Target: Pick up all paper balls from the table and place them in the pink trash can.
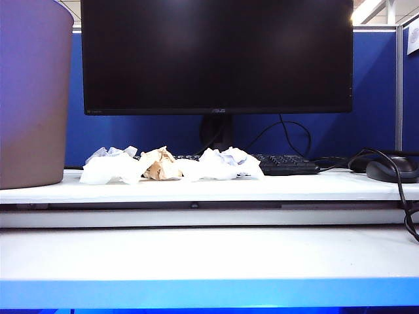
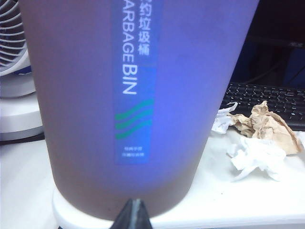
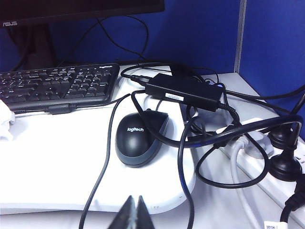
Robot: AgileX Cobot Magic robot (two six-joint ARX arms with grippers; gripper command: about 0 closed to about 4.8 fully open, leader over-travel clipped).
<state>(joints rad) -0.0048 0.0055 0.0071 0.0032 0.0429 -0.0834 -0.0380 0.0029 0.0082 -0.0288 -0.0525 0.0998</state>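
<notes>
Trash can [image 2: 95,95] interior unseen (paper balls [image 1: 163,165] beside); left claw [image 2: 132,215], right claw [image 3: 134,212] closed, empty.

A black monitor [image 1: 216,55] stands before a blue partition [image 1: 373,91], with a black keyboard [image 3: 57,83] at its foot. A black mouse [image 3: 140,138] lies near the keyboard, cables [image 3: 186,143] looping over it, beside a black power brick [image 3: 183,90] and a white power strip [image 3: 267,167]. A white fan [image 2: 12,38] stands off to one side.
</notes>
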